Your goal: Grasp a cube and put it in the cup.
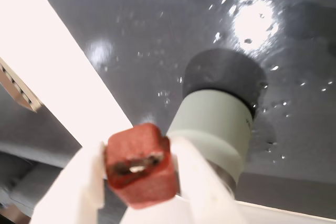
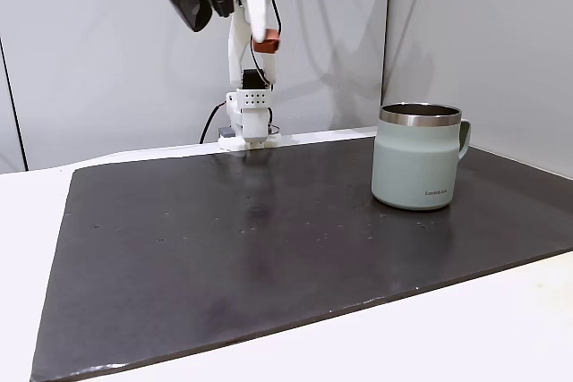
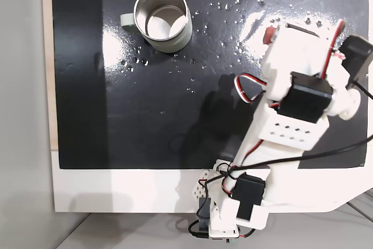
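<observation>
Grasping looks finished: the tool (image 1: 137, 174) is clamped on the cube (image 1: 140, 164), one white finger pressing each side of the reddish-brown block in the wrist view. In a fixed view from the front, the cube (image 2: 266, 42) hangs high in the air off the dark mat (image 2: 269, 248), raised near the top of the arm (image 2: 243, 51), at about 10 o'clock from the cup (image 2: 419, 157). The cup stands upright on the mat, well apart from the arm, its steel rim open upward. From above, the cup (image 3: 175, 40) sits at about 10 o'clock from the arm's upper body (image 3: 297, 94), and its inside appears empty. What is left, by my reading, is the carry across the worktop (image 3: 145, 190) until the block is over the mouth, then the release. The mouth is wide beside so small a block, so the drop itself should be forgiving once the tool is above it.
</observation>
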